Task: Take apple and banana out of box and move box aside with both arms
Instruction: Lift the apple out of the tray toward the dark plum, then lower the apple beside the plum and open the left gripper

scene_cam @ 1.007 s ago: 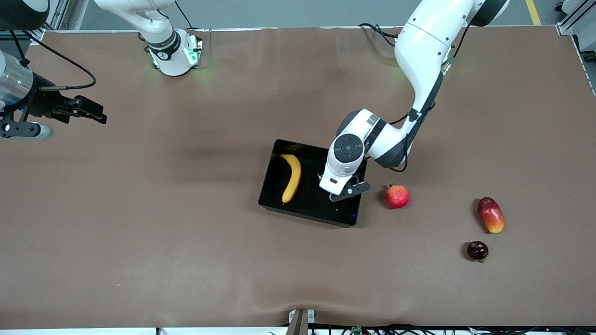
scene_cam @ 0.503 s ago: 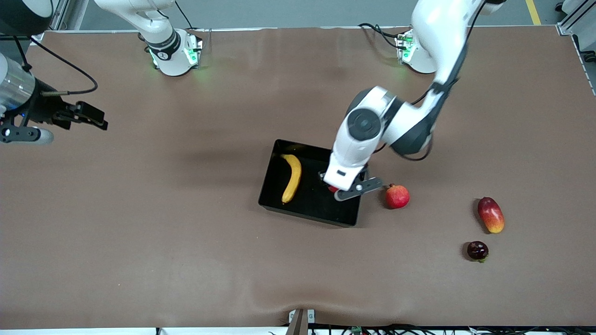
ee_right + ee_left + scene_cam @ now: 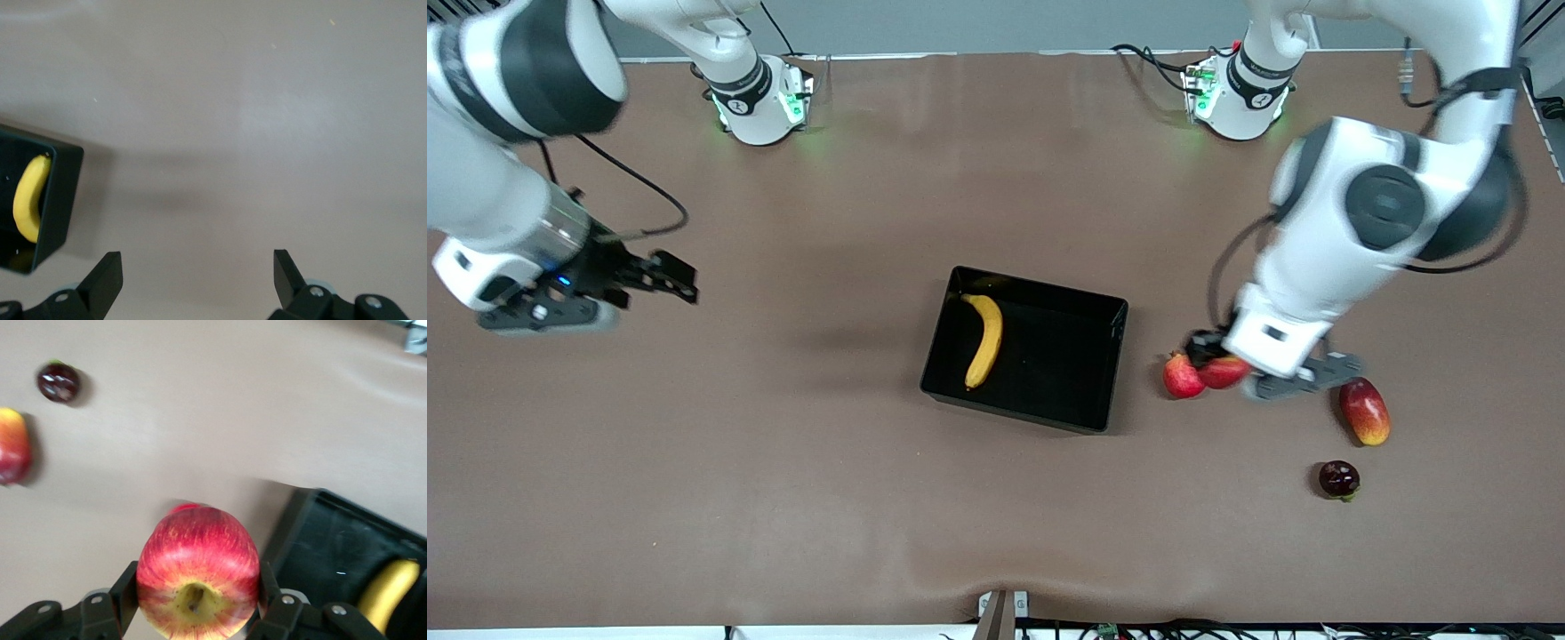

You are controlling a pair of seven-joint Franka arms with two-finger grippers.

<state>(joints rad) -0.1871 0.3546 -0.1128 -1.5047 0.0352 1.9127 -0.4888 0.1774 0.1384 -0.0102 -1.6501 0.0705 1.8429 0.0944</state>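
While the right arm comes down and in with its right gripper (image 3: 660, 276) spread wide over bare table toward its own end, the left gripper (image 3: 1221, 364) hangs in the air, clamped on the apple (image 3: 1224, 372) just above the pomegranate (image 3: 1180, 377). In the left wrist view the apple (image 3: 198, 572) sits squarely between the two black fingers (image 3: 130, 587). Alone in the black box (image 3: 1107, 373) at mid-table lies the banana (image 3: 984, 340), against the wall toward the right arm's end. Toward the left arm's end a mango (image 3: 1365, 412) and a small dark fruit (image 3: 1338, 478) rest on the table.
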